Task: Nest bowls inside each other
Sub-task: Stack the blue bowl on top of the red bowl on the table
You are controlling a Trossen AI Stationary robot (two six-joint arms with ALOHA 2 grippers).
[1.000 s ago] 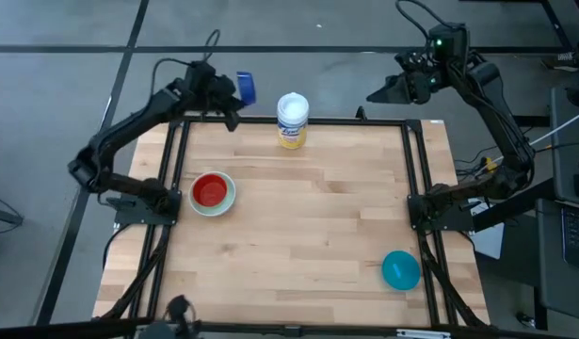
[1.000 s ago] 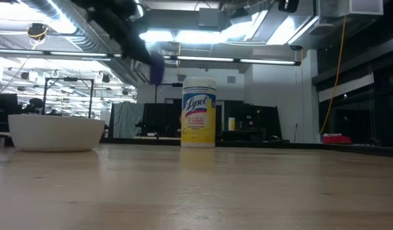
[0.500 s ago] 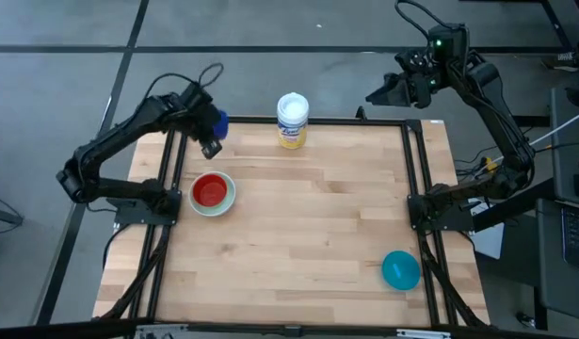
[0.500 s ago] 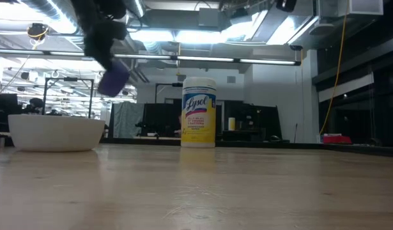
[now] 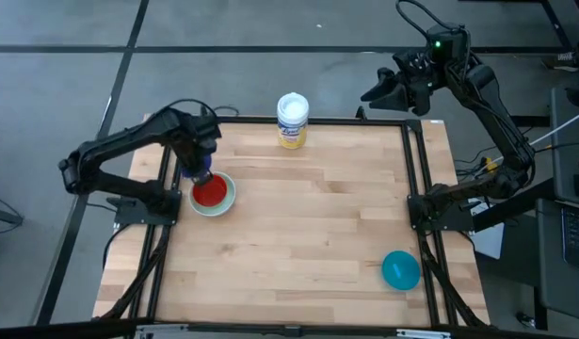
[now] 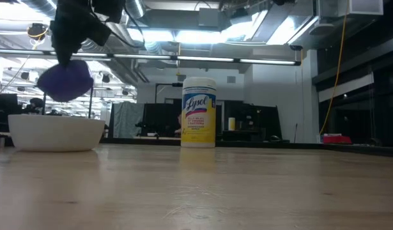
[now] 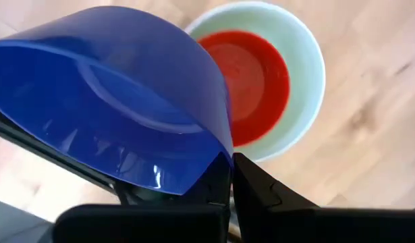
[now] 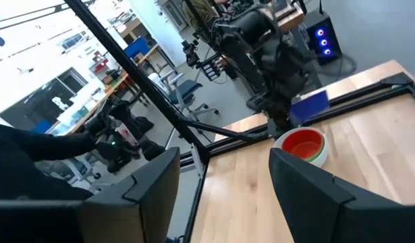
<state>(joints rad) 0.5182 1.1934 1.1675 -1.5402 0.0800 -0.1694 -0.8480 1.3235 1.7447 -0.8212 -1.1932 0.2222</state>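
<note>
My left gripper point(image 7: 229, 165) is shut on the dark blue bowl point(image 7: 119, 101) and points down, just above and to the far left of the nested stack. In that stack the red bowl point(image 5: 210, 192) sits inside a pale green one point(image 7: 303, 64), and the white outermost bowl point(image 6: 55, 132) rests on the table. The blue bowl point(image 6: 65, 82) hangs clear above the white bowl's rim. The teal bowl point(image 5: 400, 270) stands alone at the near right. My right gripper point(image 5: 374, 94) is open and raised beyond the far right corner. My left gripper pinches the blue bowl's rim point(image 7: 224, 152) between its two fingers, one on each face of the wall. The fingers come from above, pointing down. The bowl hangs tilted below them, lifted clear of the stack and the table.
A white-lidded canister with a yellow label point(image 5: 292, 120) stands at the far edge near the middle. A dark frame point(image 5: 411, 169) runs along the table's sides. The wide middle of the wooden table point(image 5: 308, 226) lies bare between the stack and the teal bowl.
My left gripper has carried the blue bowl from beyond the far left corner toward the near edge and down, to just over the stack. It has tipped over from a slant until it points down. The bowl stays in its hold.
</note>
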